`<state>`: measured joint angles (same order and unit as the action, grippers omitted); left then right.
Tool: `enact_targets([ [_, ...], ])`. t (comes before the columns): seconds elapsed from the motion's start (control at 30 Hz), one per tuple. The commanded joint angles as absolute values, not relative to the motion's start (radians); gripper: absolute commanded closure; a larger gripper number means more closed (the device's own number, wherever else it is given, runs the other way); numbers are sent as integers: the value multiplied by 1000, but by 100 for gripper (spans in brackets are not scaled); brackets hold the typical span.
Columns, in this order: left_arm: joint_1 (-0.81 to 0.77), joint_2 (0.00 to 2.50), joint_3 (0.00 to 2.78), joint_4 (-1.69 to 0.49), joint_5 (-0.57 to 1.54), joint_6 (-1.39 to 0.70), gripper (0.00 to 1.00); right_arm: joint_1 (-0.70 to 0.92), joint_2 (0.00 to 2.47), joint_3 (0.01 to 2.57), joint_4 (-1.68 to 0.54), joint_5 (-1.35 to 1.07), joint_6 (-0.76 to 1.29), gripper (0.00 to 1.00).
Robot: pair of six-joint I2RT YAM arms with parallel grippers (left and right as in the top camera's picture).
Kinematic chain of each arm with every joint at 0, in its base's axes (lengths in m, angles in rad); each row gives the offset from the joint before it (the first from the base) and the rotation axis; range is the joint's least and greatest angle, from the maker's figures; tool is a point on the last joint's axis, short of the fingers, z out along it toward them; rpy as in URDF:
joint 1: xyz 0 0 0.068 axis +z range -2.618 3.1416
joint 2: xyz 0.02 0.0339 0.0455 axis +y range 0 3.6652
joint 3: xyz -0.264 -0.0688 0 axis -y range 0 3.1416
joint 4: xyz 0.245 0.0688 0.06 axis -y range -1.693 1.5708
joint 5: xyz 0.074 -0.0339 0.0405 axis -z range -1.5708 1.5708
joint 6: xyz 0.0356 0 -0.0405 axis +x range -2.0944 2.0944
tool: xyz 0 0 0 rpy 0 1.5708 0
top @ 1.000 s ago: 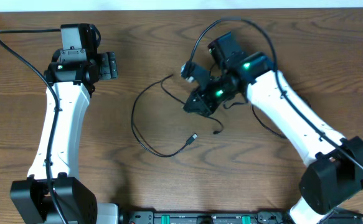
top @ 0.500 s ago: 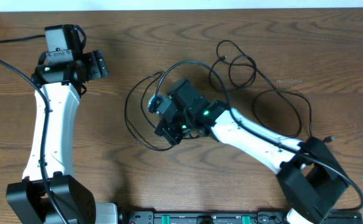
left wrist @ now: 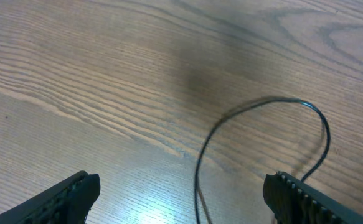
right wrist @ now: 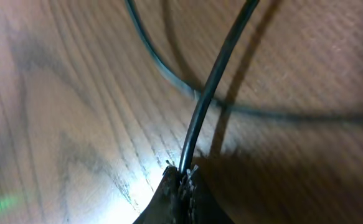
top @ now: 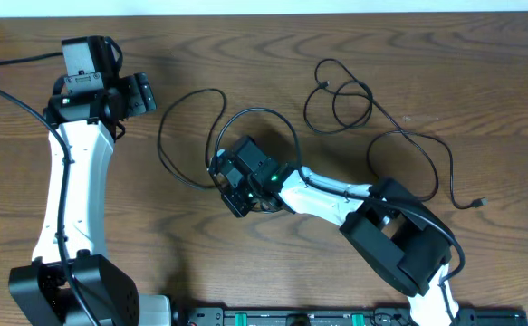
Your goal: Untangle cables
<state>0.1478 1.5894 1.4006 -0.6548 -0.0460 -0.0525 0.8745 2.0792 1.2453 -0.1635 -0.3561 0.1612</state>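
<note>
My right gripper (top: 219, 171) is shut on a thin black cable (top: 180, 94) near the table's middle; the cable rises out of the pinched fingertips (right wrist: 182, 175) as a taut black cable (right wrist: 213, 87). It loops left toward my left gripper (top: 148, 94), and the right arm's own wire arcs over the right wrist. A second black cable (top: 407, 136) lies apart at the back right in small loops, ending in a plug (top: 480, 203). My left gripper (left wrist: 187, 198) is open above the wood, with a bend of the black cable (left wrist: 263, 104) lying beneath its gap.
The wooden table's (top: 273, 54) back edge meets a white strip. A black rail (top: 300, 317) runs along the front edge. The right arm's base (top: 382, 316) stands at the front right, and the left arm's thick wire (top: 14, 62) trails at the back left.
My right gripper has swung left and forward, pulling its black cable with it. The other cable was left behind at the back right. The left gripper shifted slightly left, still open.
</note>
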Motion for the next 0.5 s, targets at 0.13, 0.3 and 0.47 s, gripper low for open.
enact_targets([
  [0.13,150,1575,1395,-658,-37,-57,11,879,2080,1242,-155,-342,185,83],
  [0.3,150,1575,1395,-658,-37,-57,11,879,2080,1242,-142,-342,186,63],
  [0.47,150,1575,1395,-659,-37,-57,11,879,2080,1242,-86,-342,174,31],
])
